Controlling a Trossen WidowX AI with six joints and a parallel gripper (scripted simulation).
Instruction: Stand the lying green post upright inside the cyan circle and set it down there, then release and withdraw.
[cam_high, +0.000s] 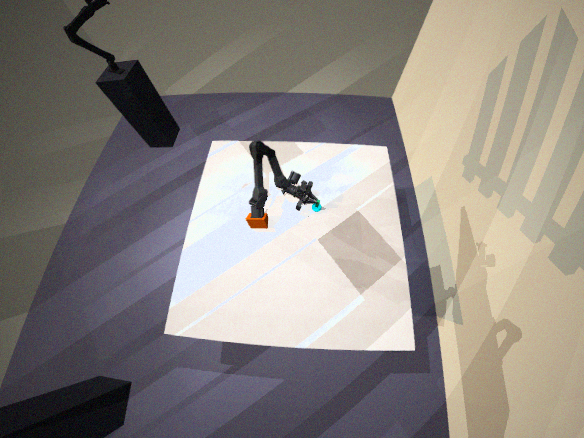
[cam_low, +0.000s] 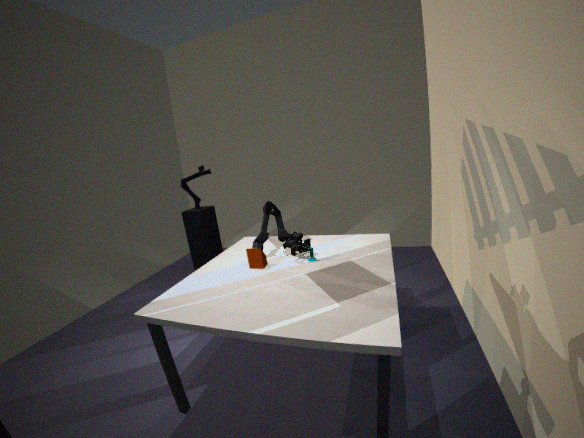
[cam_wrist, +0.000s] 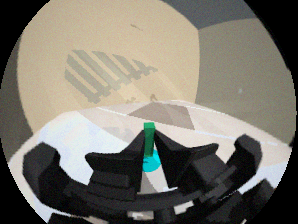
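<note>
My pincer (cam_high: 316, 201) (cam_low: 310, 246) (cam_wrist: 149, 132) grips green post (cam_high: 318, 202) (cam_low: 312, 253) (cam_wrist: 149, 136), upright, over cyan circle (cam_high: 316, 207) (cam_low: 312, 260) (cam_wrist: 152, 162). Orange block (cam_high: 257, 221) (cam_low: 256, 259) at arm's foot, left on surface (cam_high: 280, 300) (cam_low: 280, 305). Can't tell whether post touches down.

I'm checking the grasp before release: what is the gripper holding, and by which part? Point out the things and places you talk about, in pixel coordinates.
The green post (cam_low: 311, 253) (cam_wrist: 149, 137), held upright near its upper end.

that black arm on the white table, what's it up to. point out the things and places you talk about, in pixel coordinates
The arm's hand (cam_high: 316, 201) (cam_low: 310, 247) (cam_wrist: 149, 132) is shut on the green post (cam_low: 311, 253) (cam_wrist: 149, 137), holding it upright at the cyan circle (cam_high: 316, 207) (cam_low: 312, 260) (cam_wrist: 151, 164) on the table (cam_high: 280, 310) (cam_low: 280, 305). It has not let go; whether the post's foot touches down, I cannot tell.
</note>
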